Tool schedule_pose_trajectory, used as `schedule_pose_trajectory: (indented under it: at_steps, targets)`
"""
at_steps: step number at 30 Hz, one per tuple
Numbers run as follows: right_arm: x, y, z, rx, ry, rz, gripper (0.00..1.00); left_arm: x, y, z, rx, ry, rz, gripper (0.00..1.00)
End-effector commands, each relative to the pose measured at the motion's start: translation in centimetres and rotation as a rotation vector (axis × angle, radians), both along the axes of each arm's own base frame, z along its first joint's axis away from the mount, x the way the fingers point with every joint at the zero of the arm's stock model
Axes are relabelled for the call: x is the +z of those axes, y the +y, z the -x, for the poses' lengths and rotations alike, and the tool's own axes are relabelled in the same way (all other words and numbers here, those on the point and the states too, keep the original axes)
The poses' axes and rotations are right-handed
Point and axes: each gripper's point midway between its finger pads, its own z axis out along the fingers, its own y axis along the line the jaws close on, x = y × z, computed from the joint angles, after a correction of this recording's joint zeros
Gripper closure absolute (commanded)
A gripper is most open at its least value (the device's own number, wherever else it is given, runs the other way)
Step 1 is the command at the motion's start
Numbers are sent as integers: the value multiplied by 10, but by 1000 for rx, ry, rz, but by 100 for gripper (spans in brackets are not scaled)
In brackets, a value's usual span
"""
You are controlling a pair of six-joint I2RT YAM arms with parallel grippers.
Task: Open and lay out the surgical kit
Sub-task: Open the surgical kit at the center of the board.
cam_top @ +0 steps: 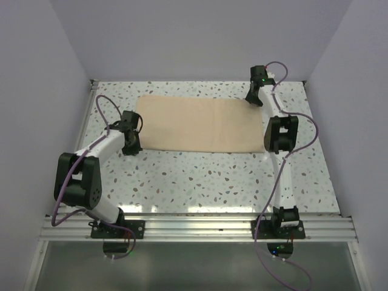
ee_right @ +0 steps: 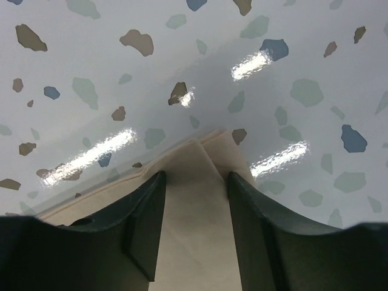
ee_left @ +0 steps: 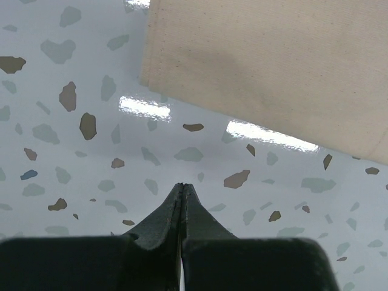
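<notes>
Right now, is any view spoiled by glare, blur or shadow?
Top external: even light, sharp, cloth wrap clearly readable. Left wrist: glare bars on the glossy table, the shut left hand dark. Right wrist: similar glare, a grey shadow past the cloth corner, right hand soft-edged.

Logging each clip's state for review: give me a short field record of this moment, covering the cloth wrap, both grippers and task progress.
cloth wrap: folded into a flat rectangle on the speckled table, contents hidden
left gripper: shut, empty, over bare table beside the wrap's near left corner
right gripper: open, one finger on each side of the wrap's far right corner, not clamped on it
task progress: wrap not yet opened
</notes>
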Motion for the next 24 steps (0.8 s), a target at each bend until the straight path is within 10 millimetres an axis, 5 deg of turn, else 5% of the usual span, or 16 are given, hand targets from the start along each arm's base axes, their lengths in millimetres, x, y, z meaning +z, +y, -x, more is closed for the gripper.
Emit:
schedule_pose_trajectory:
  at_steps: [1,5,8,13,18,20,22,24]
  targets:
    - [-1,-11,-8,-16,-23,28,55,7,3,0,12,-22,-12,100]
    - [-6,-10,-4,-19,-5,19,87,6,3,-1,10,-18,-14,100]
    - [-1,-11,-2,-24,-6,24,100,6,2,-4,9,-19,-13,100]
    - [22,-12,0,-17,-32,30,100,11,2,-8,20,-35,-9,100]
    - [52,11,3,49,-87,-56,100,43,11,-21,70,-110,-50,99]
    - [88,31,-3,122,-184,-95,100,70,15,-31,92,-185,-65,82]
    - [90,53,2,209,-192,-136,100,89,18,-38,109,-238,-74,70]
    - [110,63,12,243,-211,-163,100,113,19,-46,121,-291,-74,67]
